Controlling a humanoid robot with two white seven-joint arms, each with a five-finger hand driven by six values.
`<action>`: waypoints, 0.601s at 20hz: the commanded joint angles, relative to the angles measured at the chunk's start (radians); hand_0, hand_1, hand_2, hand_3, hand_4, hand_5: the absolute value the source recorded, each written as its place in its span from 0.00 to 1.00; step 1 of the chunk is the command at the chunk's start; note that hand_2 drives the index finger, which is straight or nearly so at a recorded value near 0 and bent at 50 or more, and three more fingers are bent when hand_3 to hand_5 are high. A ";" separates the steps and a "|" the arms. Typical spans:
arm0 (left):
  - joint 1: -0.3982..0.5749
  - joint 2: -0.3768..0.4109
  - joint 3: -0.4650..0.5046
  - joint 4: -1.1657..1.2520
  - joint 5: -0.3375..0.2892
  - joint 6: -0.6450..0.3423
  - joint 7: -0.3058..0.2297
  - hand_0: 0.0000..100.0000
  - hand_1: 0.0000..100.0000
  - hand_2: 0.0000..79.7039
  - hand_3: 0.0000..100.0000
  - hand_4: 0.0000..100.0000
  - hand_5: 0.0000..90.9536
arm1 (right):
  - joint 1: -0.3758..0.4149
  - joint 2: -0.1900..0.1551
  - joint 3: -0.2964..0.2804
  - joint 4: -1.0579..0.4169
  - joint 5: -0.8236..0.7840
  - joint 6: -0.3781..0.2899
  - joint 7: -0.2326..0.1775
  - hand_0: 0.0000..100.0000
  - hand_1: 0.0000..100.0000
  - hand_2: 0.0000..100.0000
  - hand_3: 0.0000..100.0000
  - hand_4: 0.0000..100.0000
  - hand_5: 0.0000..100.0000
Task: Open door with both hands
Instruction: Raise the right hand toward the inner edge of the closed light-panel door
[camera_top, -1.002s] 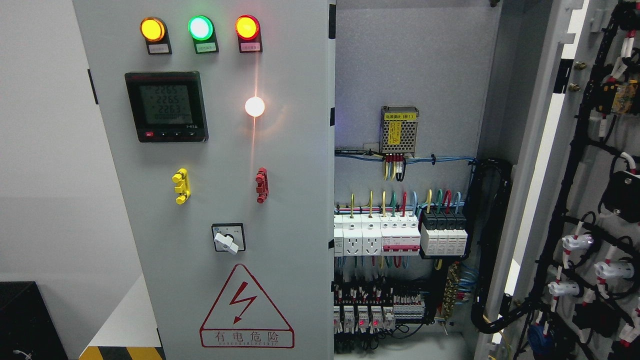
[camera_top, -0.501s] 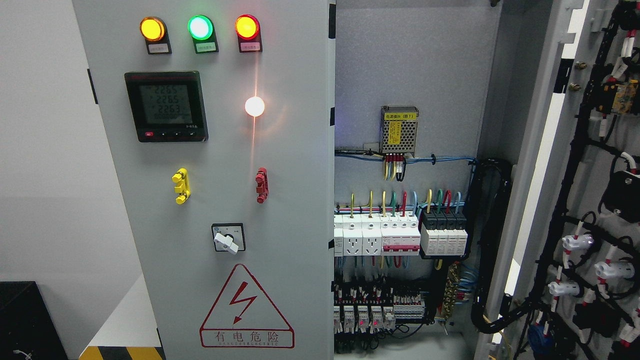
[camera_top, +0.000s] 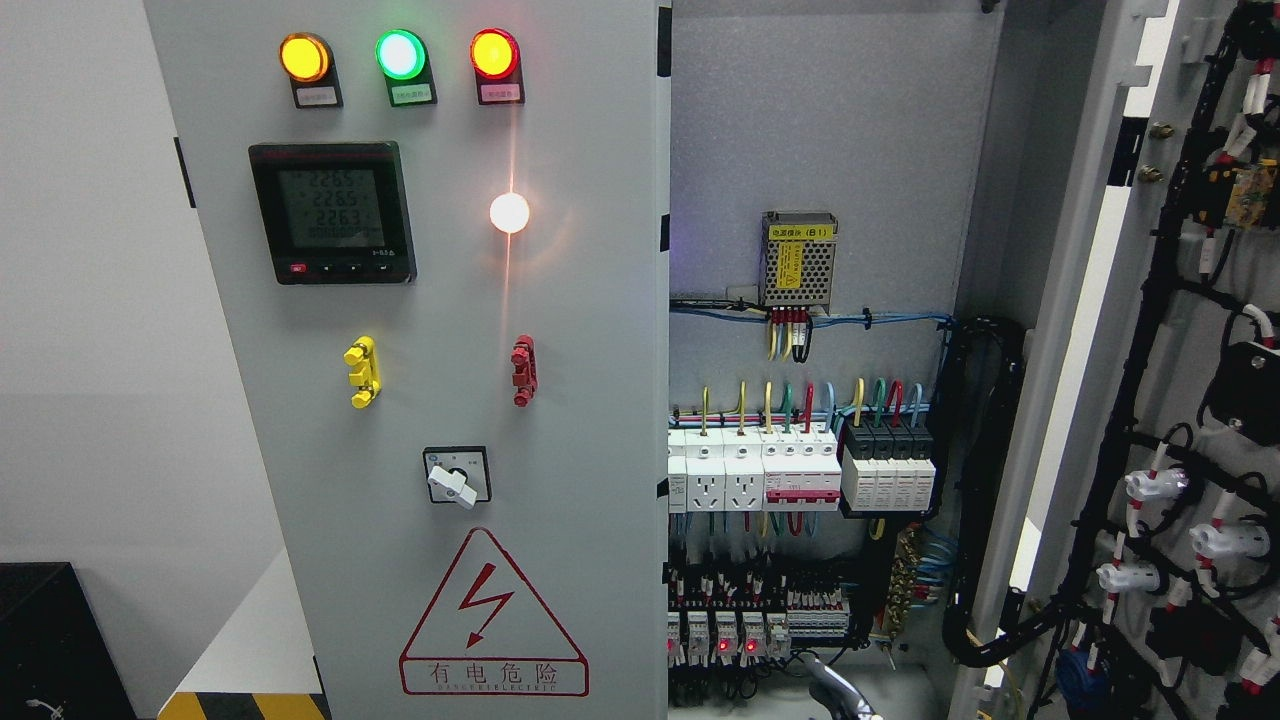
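Observation:
The cabinet's left door (camera_top: 560, 400) is a grey panel that stands closed. It carries four lit lamps, a meter (camera_top: 332, 212), a yellow handle (camera_top: 361, 372), a red handle (camera_top: 523, 370) and a rotary switch (camera_top: 457, 477). The right door (camera_top: 1150, 400) is swung wide open at the picture's right, showing its wired inner side. A grey tip of a robot hand (camera_top: 835, 693) pokes up at the bottom edge, in front of the open interior and apart from both doors. Its arm is hidden, so I cannot tell which hand it is.
Inside the cabinet are a power supply (camera_top: 798, 260), rows of breakers (camera_top: 800, 470) and terminal blocks (camera_top: 760, 615) with coloured wires. A black cable bundle (camera_top: 985, 480) runs down the right side. A black box (camera_top: 50, 640) sits at the lower left.
A hand's tip has come up into view at the bottom edge, right of the middle. The doors have not moved.

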 joint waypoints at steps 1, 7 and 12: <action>0.000 0.000 0.021 0.000 0.000 0.000 0.001 0.00 0.00 0.00 0.00 0.00 0.00 | -0.124 0.006 0.020 0.028 0.001 0.028 -0.001 0.19 0.00 0.00 0.00 0.00 0.00; 0.000 0.000 0.021 0.000 0.001 0.000 0.001 0.00 0.00 0.00 0.00 0.00 0.00 | -0.226 0.028 0.052 0.055 -0.001 0.161 -0.001 0.19 0.00 0.00 0.00 0.00 0.00; 0.000 0.000 0.021 0.000 0.000 0.000 0.001 0.00 0.00 0.00 0.00 0.00 0.00 | -0.327 0.047 0.059 0.126 0.001 0.194 -0.001 0.19 0.00 0.00 0.00 0.00 0.00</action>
